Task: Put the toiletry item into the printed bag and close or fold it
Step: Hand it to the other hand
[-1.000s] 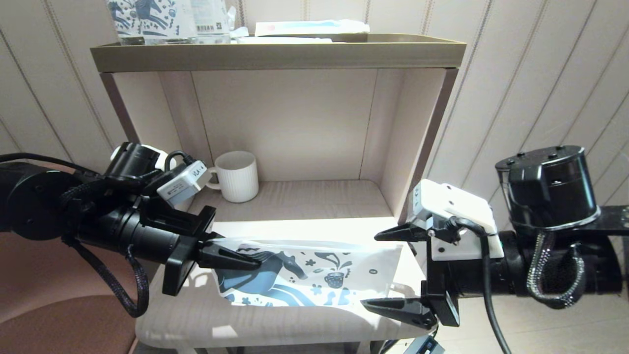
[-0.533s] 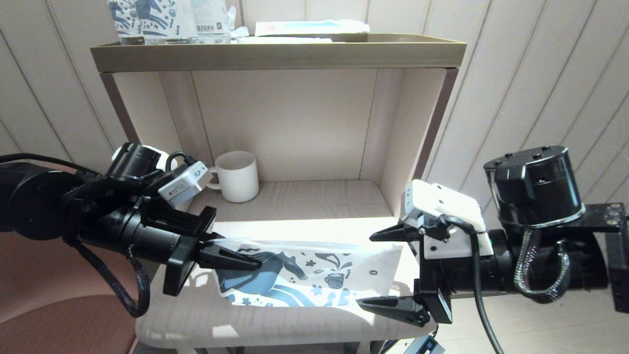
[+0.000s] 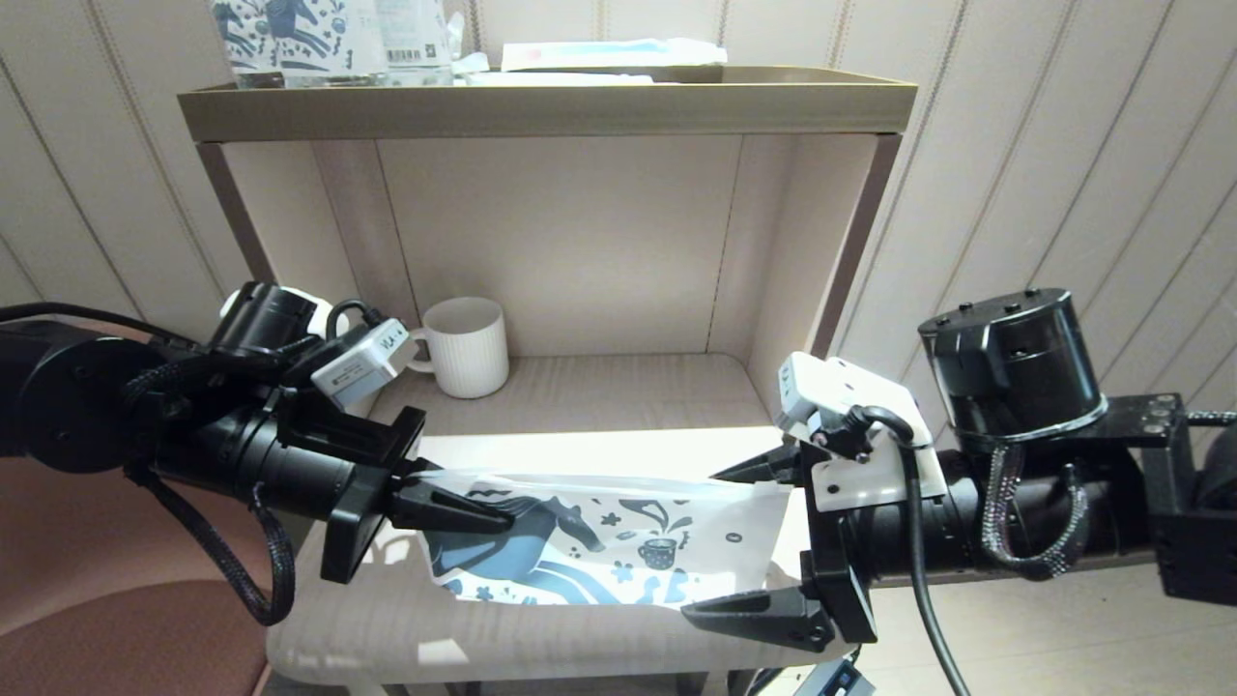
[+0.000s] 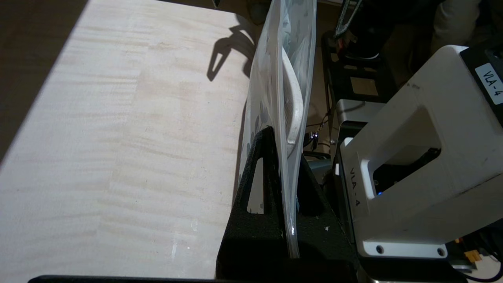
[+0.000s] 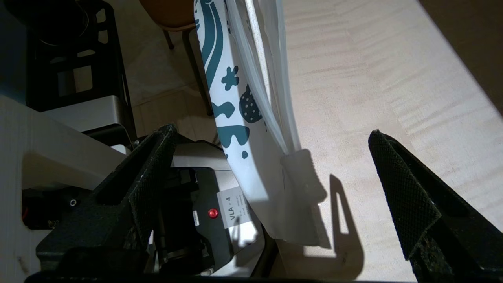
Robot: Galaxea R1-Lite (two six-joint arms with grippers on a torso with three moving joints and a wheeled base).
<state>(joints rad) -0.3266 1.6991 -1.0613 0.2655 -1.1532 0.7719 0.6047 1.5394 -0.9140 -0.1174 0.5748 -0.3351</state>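
The printed bag (image 3: 618, 551), white with a dark blue horse and cup, hangs lengthwise over the light table (image 3: 464, 638). My left gripper (image 3: 483, 512) is shut on its left end, both black fingers pinching the plastic (image 4: 285, 145). In the left wrist view, the off-white toiletry item (image 4: 294, 106) shows between the bag's two layers. My right gripper (image 3: 701, 543) is open, one finger on each side of the bag's right end without touching it. The bag's plain right end lies between those fingers (image 5: 271, 133).
A ribbed white mug (image 3: 469, 346) stands at the back left under the shelf unit (image 3: 541, 97). Horse-printed packs (image 3: 290, 34) and a flat packet (image 3: 609, 53) sit on top. A brown chair (image 3: 126, 619) is at the left.
My right arm has moved left, bringing its open fingers around the bag's right end. The left gripper and the bag have stayed put.
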